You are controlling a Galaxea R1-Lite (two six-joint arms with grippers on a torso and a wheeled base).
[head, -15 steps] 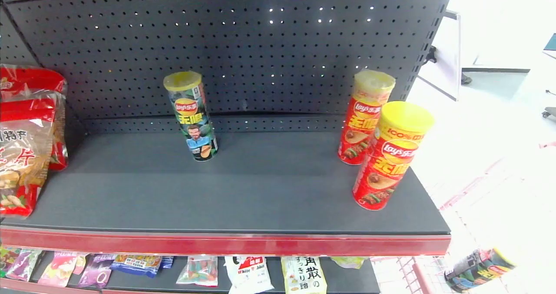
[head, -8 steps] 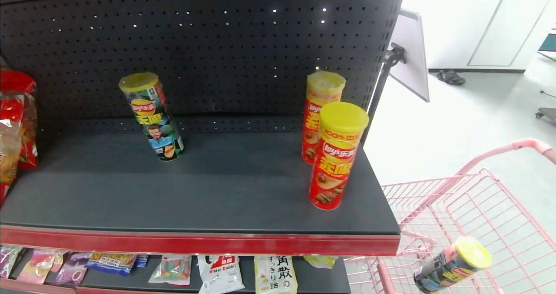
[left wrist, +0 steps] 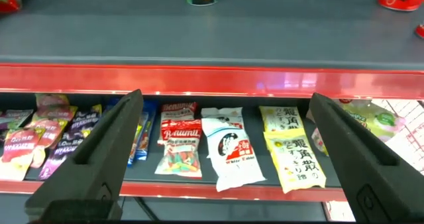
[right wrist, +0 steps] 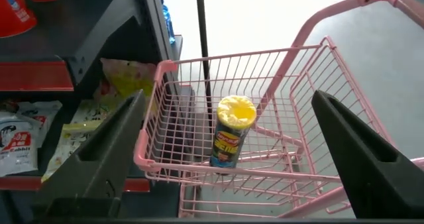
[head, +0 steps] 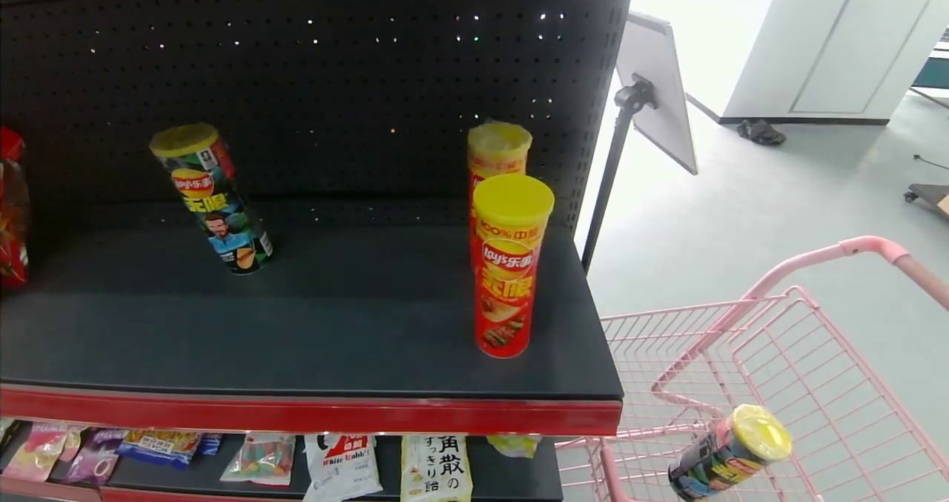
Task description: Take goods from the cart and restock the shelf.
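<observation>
Shelf (head: pixel 334 324) has the pink cart (head: pixel 864 248) just past its right end. Left gripper (left wrist: pixel 225 98) and right gripper (right wrist: pixel 228 95) both gape wide, holding nothing. Red cans (head: pixel 508 265) and a green-black can (head: pixel 211 198) stand on the shelf; one dark can (head: pixel 726 454) sits inside the cart.
</observation>
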